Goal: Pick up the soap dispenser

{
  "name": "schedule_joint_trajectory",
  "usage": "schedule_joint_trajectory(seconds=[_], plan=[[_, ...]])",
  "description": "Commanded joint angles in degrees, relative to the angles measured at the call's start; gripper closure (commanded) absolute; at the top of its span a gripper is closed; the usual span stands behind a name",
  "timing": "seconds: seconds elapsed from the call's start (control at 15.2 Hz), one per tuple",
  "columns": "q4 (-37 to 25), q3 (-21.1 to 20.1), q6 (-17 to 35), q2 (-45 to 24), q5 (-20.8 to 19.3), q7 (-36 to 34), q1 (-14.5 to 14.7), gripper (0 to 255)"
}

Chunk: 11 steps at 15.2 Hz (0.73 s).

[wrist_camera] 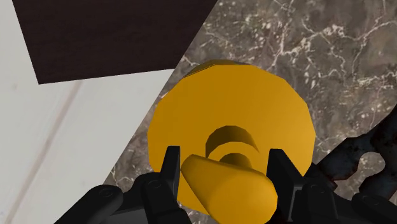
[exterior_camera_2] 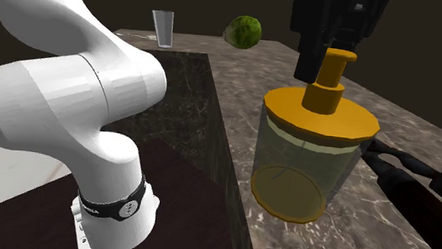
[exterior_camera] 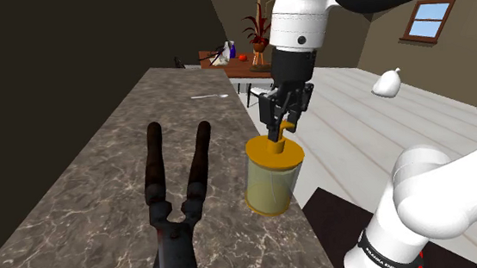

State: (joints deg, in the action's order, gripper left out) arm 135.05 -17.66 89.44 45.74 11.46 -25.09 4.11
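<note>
Soap dispenser [exterior_camera: 274,180] upright on the dark veined counter [exterior_camera: 85,191], right at its edge, roughly five o'clock from the middle of the shoulder view. Clear yellowish body, broad orange lid [exterior_camera_2: 320,115], orange pump head [wrist_camera: 229,186] on top. Straight above it, at twelve o'clock, the black gripper [exterior_camera: 279,126], pointing down off the white arm [exterior_camera: 302,12]. Clamped on the pump head, by the look of the wrist view: fingers [wrist_camera: 170,167] hard against either flank, nothing but orange between them. In the second exterior view, base apparently down on the stone, though too close to call for certain. Over at nine o'clock from the dispenser in the shoulder view, dark tongs [exterior_camera: 177,189] flat on the counter, just beside the dispenser but apart, both long legs stretched toward twelve o'clock. Same tongs at three o'clock from the dispenser in the second exterior view. Farther back there, around eleven o'clock from the dispenser, a clear glass [exterior_camera_2: 162,29] and a green round lump [exterior_camera_2: 243,30], well apart from the action. At four o'clock from the dispenser in the shoulder view, the dark stand [exterior_camera: 328,211], and beyond the counter's edge at two o'clock, pale plank floor [exterior_camera: 374,128].
</note>
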Motion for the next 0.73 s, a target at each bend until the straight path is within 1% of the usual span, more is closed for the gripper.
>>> schedule_joint_trajectory(seconds=[0.0, 0.66], plan=[[-0.76, 0.14, -0.69, -0.22, -0.14, 0.0, -0.09, 255], [-10.04, 1.1, -7.54, -2.68, -1.24, -0.37, -0.75, 255]])
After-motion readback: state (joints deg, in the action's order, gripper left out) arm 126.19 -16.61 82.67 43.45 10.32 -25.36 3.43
